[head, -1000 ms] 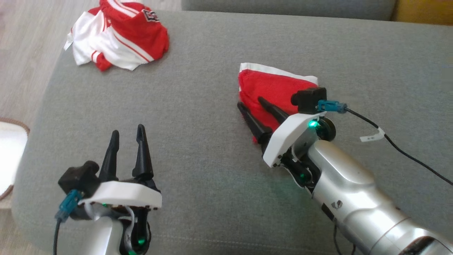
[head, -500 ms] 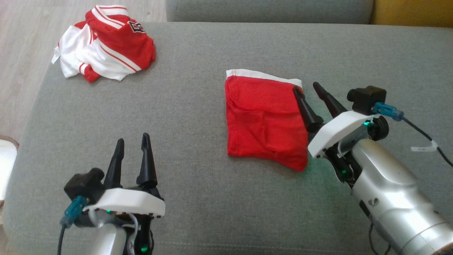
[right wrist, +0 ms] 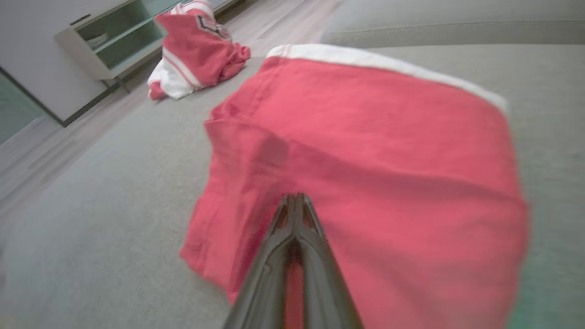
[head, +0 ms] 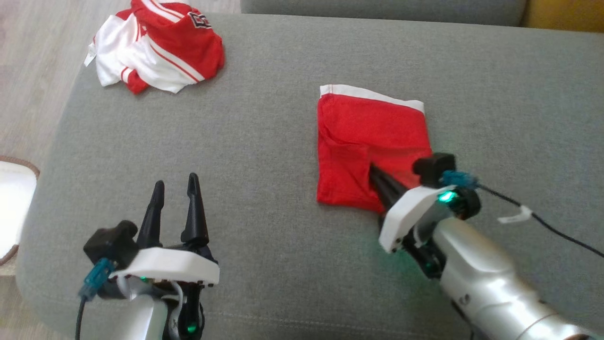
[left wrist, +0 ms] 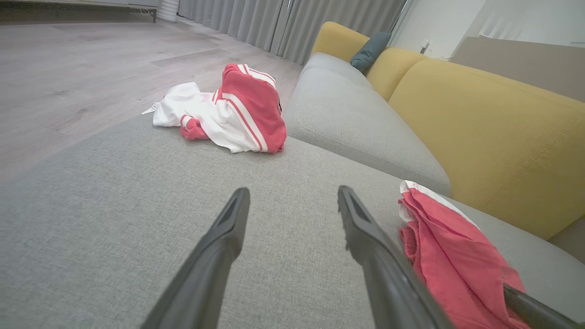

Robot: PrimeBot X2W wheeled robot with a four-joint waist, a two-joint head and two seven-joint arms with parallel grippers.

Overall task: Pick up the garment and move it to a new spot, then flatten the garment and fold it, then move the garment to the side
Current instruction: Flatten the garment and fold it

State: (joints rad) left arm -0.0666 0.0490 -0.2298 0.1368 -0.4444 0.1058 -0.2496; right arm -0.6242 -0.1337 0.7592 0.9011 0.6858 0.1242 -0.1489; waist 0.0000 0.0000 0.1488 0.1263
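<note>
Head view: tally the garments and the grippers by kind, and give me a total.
Garments: 2, the folded red garment and the crumpled red-and-white jersey.
Grippers: 2, the left gripper and the right gripper.
Total: 4.

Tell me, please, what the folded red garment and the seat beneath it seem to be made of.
Garment: thin, matte cloth, perhaps sports mesh; it creases softly. Seat: grey woven upholstery, matte; a fine flecked weave shows.
</note>
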